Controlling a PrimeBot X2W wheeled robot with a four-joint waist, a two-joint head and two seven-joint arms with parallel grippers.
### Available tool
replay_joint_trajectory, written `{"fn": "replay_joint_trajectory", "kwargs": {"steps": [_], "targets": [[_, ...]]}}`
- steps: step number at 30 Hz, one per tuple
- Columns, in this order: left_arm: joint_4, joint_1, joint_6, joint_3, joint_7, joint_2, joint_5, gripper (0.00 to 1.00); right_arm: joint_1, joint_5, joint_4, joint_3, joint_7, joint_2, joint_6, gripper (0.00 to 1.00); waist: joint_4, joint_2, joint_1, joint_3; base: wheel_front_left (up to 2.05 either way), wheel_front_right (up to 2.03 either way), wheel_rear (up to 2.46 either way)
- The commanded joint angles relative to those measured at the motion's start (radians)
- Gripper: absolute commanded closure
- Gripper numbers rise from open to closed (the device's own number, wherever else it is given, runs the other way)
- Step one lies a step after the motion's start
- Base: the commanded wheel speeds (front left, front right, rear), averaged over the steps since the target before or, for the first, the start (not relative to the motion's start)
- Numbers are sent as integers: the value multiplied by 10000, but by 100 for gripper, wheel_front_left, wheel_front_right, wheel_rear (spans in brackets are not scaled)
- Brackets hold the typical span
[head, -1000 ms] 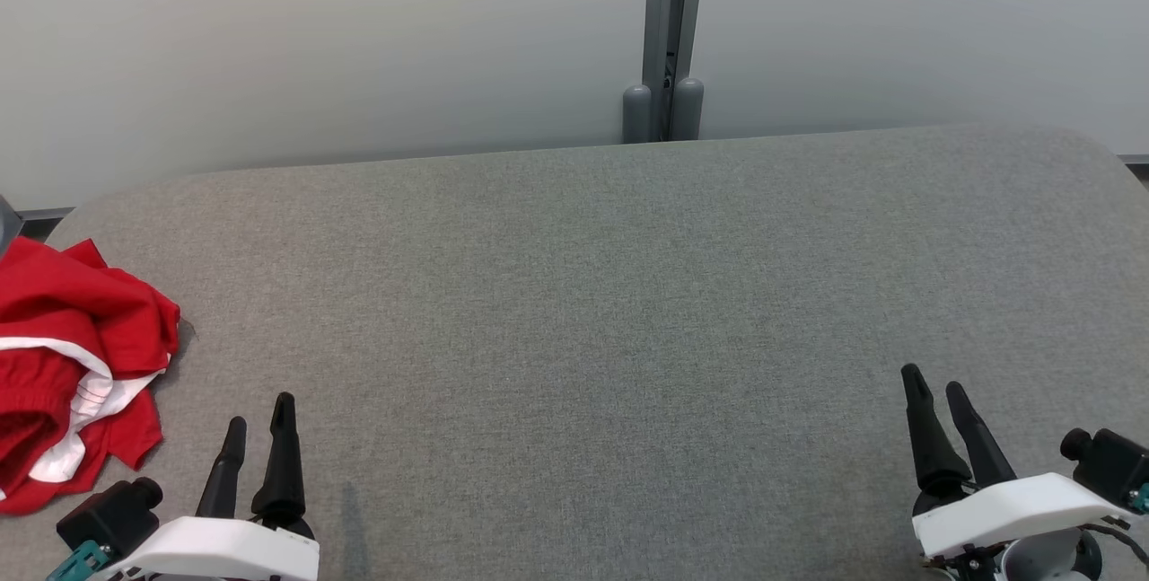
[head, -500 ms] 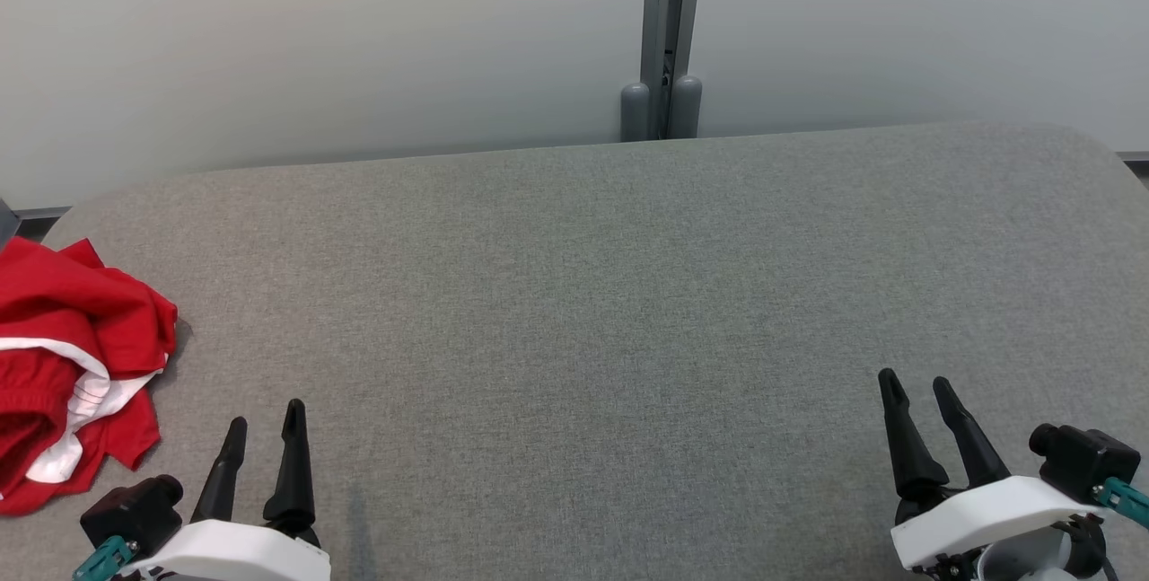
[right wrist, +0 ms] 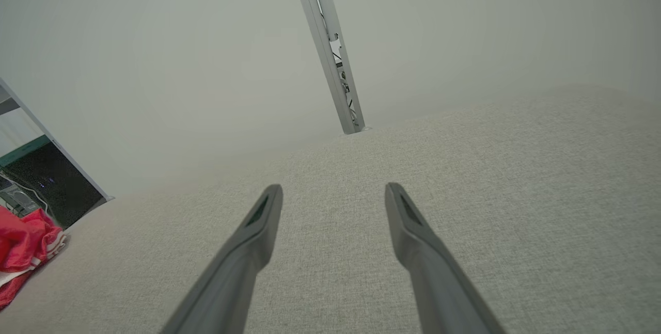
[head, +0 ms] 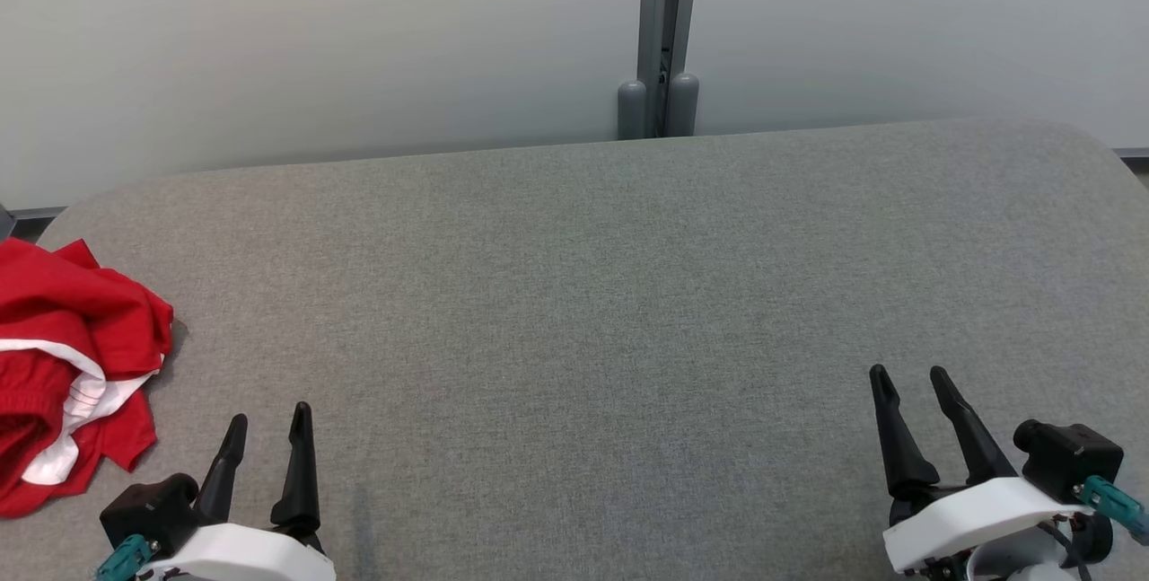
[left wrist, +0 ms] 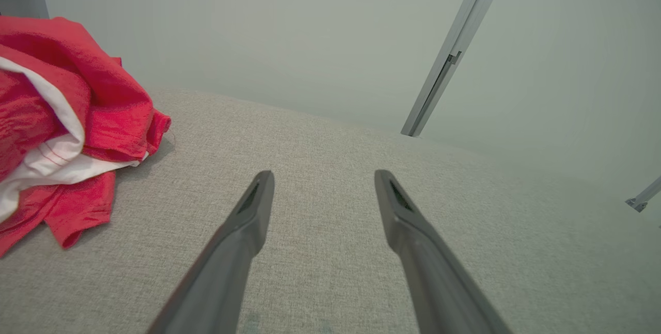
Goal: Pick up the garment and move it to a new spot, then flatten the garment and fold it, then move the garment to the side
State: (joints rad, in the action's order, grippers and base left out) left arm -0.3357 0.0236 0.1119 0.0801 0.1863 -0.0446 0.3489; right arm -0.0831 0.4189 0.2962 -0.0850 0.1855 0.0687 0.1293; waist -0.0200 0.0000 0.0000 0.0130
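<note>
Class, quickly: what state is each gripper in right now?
Left gripper: open, holding nothing.
Right gripper: open, holding nothing.

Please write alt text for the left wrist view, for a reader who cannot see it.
A crumpled red and white garment lies on a grey padded table, left of the left gripper, whose jaws stand open and empty.

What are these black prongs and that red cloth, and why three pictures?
It is a two-armed robot facing a grey fabric-covered table. One picture comes from a camera on its head, looking down; the other two from wrist cameras, looking along each gripper's two dark fingers. The left gripper and right gripper are both open, holding nothing. A crumpled red garment with white trim lies untouched at the table's left edge, nearest the left gripper.
</note>
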Motion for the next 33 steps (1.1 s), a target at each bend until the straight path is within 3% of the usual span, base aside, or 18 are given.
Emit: {"fn": "replay_joint_trajectory", "kwargs": {"steps": [1,33], "targets": [[21,-51,-50,29,86,-64,-227,0,-145,-223,-43,-17,99,51,17,0,-4,0,0,0,0,0,0],[-277,-304,-316,46,743,-81,-2766,0,-39,-3045,227,72,760,-39,21,0,-43,0,0,9,0,0,0]]}}
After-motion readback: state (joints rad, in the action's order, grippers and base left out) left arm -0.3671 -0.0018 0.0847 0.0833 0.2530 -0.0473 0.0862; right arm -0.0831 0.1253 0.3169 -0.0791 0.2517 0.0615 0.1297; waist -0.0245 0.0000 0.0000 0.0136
